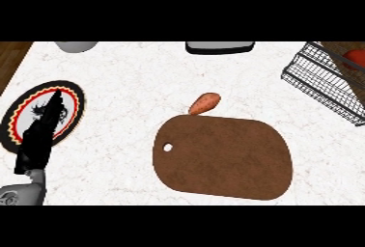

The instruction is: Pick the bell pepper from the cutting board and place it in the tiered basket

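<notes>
Brown cutting board (224,157) (plain), red-and-yellow-ringed plate (71,103), white marbled counter (128,72).

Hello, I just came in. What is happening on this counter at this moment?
Nothing is being held right now. The left hand rests open over a patterned plate at the left edge; the right hand is not in view. The brown cutting board lies bare in the middle, with an orange vegetable on the counter at its far edge. Something red already sits in the wire tiered basket at upper right.
</notes>
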